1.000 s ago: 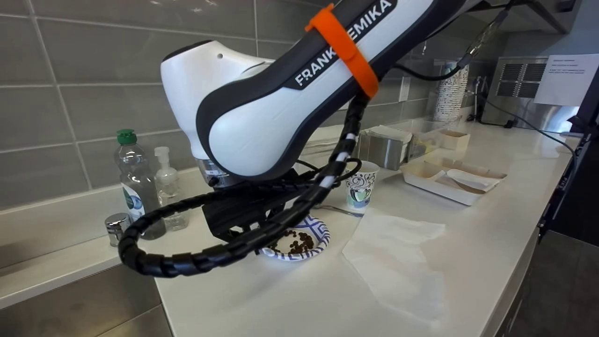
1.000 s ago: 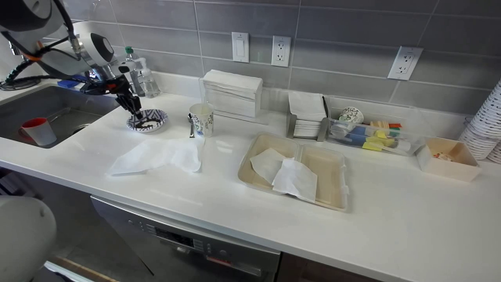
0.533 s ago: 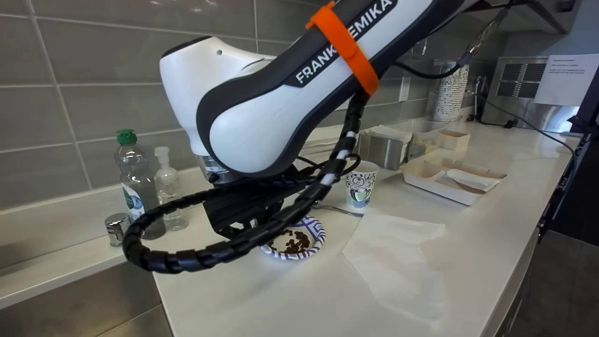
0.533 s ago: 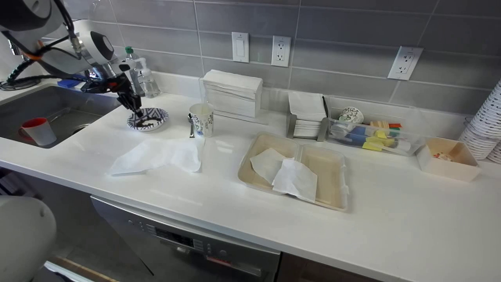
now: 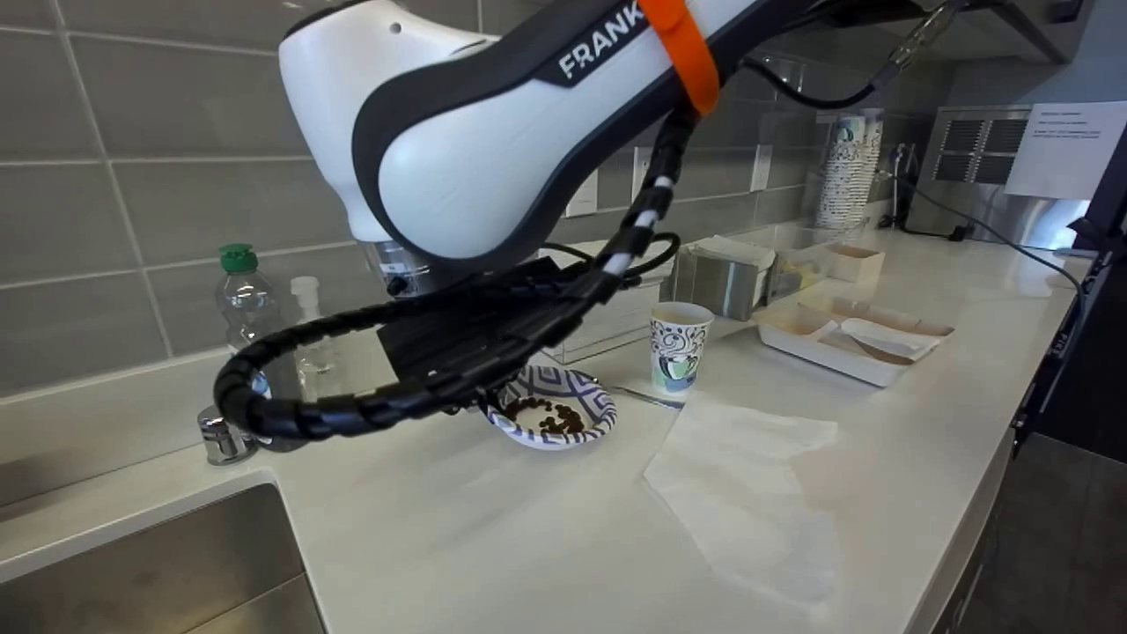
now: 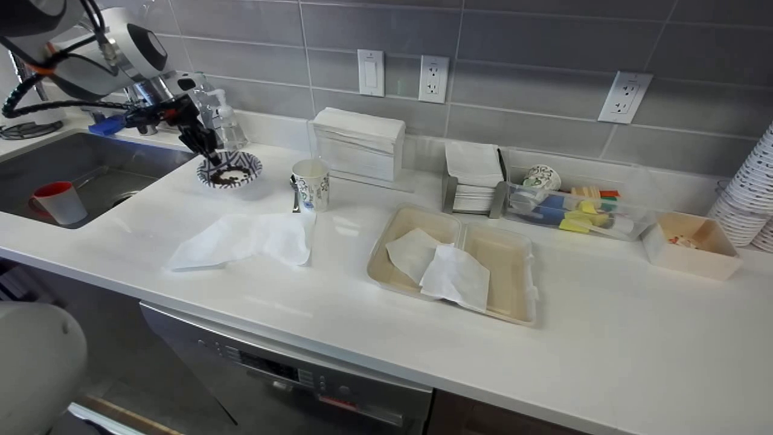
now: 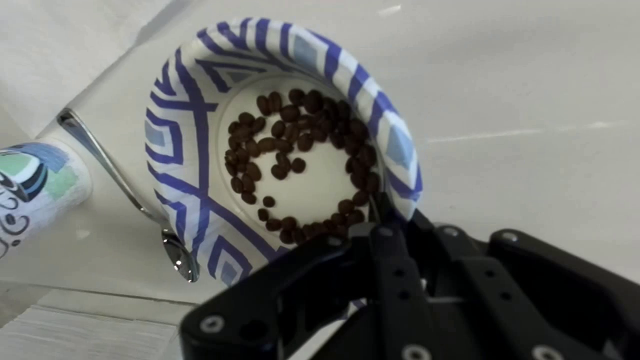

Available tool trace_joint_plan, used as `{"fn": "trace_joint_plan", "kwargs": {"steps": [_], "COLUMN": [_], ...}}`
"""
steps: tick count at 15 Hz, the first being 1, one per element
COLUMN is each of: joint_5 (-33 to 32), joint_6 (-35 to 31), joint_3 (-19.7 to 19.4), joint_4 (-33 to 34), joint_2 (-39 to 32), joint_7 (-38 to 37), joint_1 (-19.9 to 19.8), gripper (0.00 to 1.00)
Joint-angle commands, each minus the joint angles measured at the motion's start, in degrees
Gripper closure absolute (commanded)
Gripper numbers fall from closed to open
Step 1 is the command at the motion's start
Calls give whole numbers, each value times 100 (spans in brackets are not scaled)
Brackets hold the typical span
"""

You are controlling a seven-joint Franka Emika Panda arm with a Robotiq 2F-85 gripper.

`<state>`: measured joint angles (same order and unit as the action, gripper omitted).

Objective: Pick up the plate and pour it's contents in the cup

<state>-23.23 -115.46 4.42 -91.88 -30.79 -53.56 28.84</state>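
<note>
Wrist view: my black gripper (image 7: 396, 217) is clamped on the edge of a round plate (image 7: 320, 180) with a blue-and-white patterned rim. Dark brown coffee beans (image 7: 305, 142) lie on the plate's plain white floor in a loose ring around a bare patch. At the left edge of this view is part of a white paper cup (image 7: 40, 175) with a green and blue print; a metal spoon (image 7: 129, 194) lies between cup and plate.

In both exterior views I hold the plate just above the white counter (image 5: 458, 546), apart from the cup, which stands upright. A rumpled white paper sheet (image 6: 241, 238) lies nearby. A stack of folded paper towels (image 6: 359, 145) stands behind the cup. In an exterior view, a white mug with a red inside (image 6: 65, 205) sits in the sink (image 6: 139, 151).
</note>
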Motion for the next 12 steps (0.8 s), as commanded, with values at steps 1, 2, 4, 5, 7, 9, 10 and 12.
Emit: {"fn": "trace_joint_plan", "kwargs": {"steps": [1,2,4,5,7,9,10,12], "joint_5": [-88,-41,-1,55,158,251,265,522], "joint_6": [502,541,553,601,599,544,530,445], "joint_3": [52,115,172,190,229,257,259,311], "joint_4": [-28,-113,-227,-285,-401,-542,-614,-792], "joint_2": [331,473,693,824,1050,1291,1396,1646], "joint_7": [142,358,669,804,1092,1392,1497,1785], "joint_1": [1,-75,-183,-240,-371,-531,-595,-779], "gripper": [99,99,99,99,99,99,99,99]}}
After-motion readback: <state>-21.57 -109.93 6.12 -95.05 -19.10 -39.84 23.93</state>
